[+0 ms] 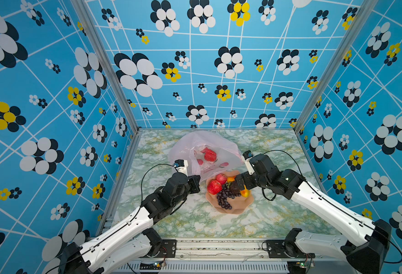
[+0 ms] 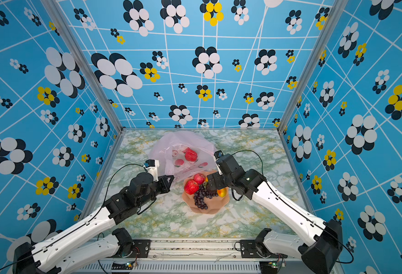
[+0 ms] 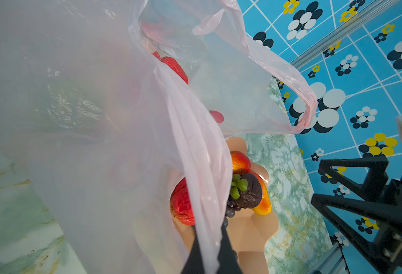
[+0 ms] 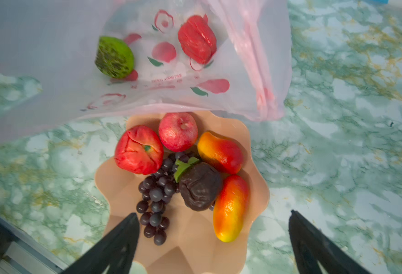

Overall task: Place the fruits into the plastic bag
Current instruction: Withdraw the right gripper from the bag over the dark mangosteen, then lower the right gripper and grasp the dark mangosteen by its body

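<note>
Fruits of the small toy kind are mostly sitting in the peach scalloped plastic bowl: a bumpy red fruit, a round red apple-like fruit, two red-yellow mangoes, a dark maroon fruit and a dark purple grape bunch. A second bumpy red fruit and a green round fruit are lying inside the thin translucent pale-pink plastic bag. The bag is resting on the marbled green bench just behind the bowl, its mouth edge draping over the bowl's far rim.

The left end effector is pinching the bag's film by the bowl's left rim, lifting the mouth. The right end effector is hovering over the bowl's right side, jaws spread wide and empty; this arm is the nearer one. The dark maroon fruit is lying straight ahead between its fingers, touching the nearer mango. That mango's long axis is running roughly along the reach, so closing would likely cross its narrow width.
</note>
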